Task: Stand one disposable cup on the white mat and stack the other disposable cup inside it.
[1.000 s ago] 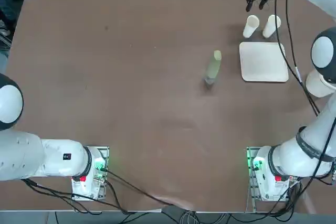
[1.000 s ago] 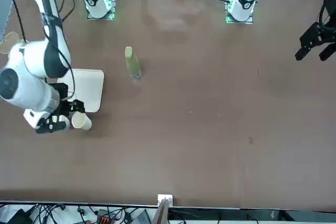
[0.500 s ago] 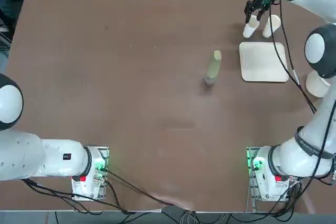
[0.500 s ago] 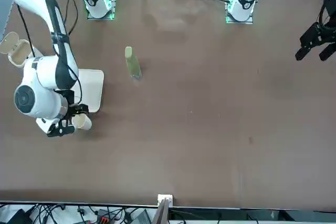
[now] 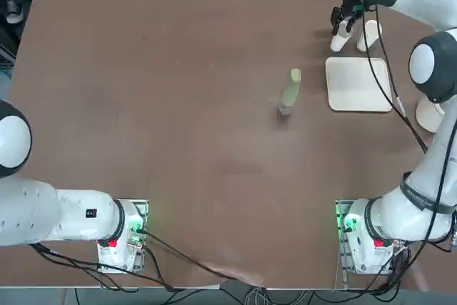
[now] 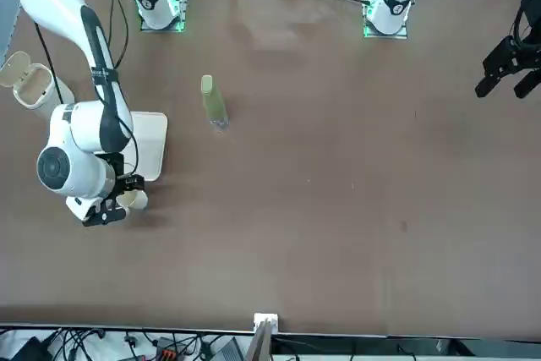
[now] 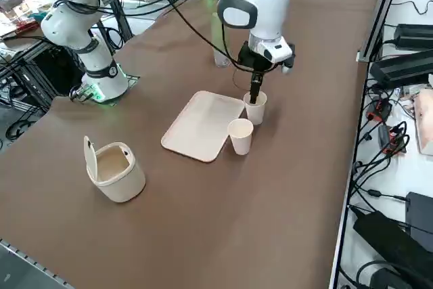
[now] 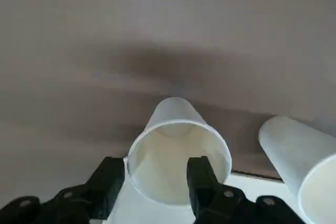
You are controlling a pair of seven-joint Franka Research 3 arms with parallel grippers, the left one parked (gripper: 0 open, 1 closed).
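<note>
Over plain cup [image 8: 176,153], open right jaws

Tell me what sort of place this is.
Likely a robotics lab bench: a brown table, two bench-mounted arms, cables and equipment along the edges. The right gripper straddles one disposable cup's rim, beside the white mat.

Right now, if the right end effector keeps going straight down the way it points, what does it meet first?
The right end effector straddles one wall of the nearer cup, one finger inside; probably it meets that rim, though depth is unclear.
</note>
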